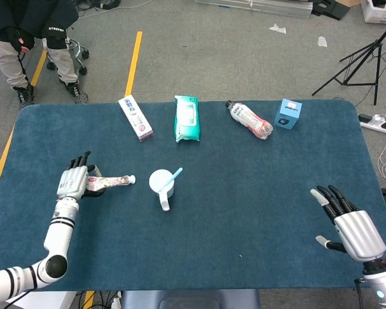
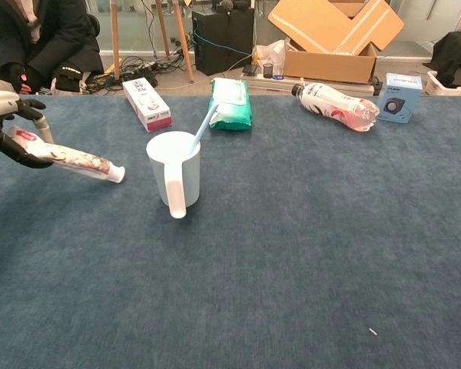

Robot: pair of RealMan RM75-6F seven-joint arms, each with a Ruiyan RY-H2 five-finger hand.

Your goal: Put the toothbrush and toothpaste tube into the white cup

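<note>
While the left hand (image 1: 73,183) grips the toothpaste tube (image 1: 113,183) by its flat tail, cap drooping toward the nearby white cup (image 1: 161,183), the soft tube will likely flex; the toothbrush (image 2: 203,127) already stands inside. Far off, the right hand (image 1: 349,226) spreads empty.

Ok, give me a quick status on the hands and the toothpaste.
Left hand holds toothpaste tube left of white cup, cap toward it. Right hand open, empty. Toothbrush already in cup. Nothing between tube and cup.
</note>
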